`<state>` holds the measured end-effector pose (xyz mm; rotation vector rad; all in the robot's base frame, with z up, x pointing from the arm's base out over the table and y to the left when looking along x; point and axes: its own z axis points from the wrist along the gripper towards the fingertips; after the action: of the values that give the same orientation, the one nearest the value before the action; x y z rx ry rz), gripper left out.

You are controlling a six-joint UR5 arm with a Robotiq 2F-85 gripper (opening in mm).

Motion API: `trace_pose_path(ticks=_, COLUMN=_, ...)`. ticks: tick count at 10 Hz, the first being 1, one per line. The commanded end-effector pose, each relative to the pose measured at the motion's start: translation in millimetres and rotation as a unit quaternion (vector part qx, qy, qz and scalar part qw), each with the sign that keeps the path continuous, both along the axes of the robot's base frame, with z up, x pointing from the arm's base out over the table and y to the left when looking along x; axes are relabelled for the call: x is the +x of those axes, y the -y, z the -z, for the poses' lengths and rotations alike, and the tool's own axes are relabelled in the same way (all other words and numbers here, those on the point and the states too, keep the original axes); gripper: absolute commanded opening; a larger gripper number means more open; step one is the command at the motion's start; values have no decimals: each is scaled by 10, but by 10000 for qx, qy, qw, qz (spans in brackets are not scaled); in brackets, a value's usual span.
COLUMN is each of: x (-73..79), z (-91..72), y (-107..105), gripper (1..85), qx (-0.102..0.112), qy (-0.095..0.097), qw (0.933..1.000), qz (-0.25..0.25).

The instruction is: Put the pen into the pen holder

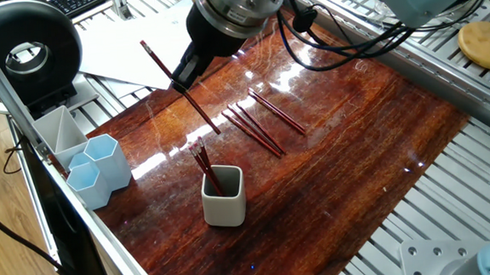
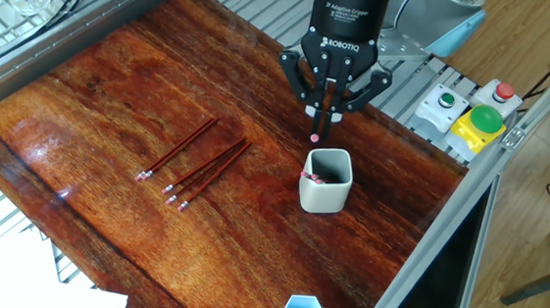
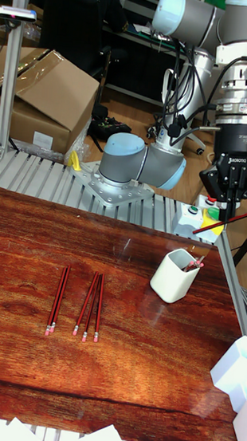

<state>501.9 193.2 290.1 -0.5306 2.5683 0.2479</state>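
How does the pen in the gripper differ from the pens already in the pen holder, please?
The held pen is clamped in the gripper, tilted in the air above the table; the stored pens stand leaning inside the pen holder. The held pen shows its full length; the stored ones are partly hidden. All look like thin, dark red sticks.

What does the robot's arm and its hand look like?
The arm is made of silver-grey tubes with pale blue caps on round joints. Its wrist is a shiny ribbed metal cylinder. The gripper is black with white "ROBOTIQ" lettering and two thick fingers. Black cables loop from the wrist.
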Motion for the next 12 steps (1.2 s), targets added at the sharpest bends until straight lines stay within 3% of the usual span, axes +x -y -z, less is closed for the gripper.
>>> trace_pose_path(ticks=1, x=25, z=-45, y=-40, gripper=10, qx=137, qy=45, qw=9999, qz=50)
trace_pose_path(ticks=5, x=8, z=13, y=125, gripper=10, qx=-99, qy=-66, qw=9995, qz=309)
trace_pose_path(ticks=8, x=-3, z=-26, y=-28, gripper=10, qx=217, qy=-86, qw=9994, qz=261)
trace_pose_path(ticks=10, x=67, z=-64, y=-53, gripper=10, qx=305, qy=160, qw=9989, qz=316)
trace_pose_path(ticks=12, x=13, z=41, y=-50, gripper=10, qx=325, qy=410, qw=9984, qz=236)
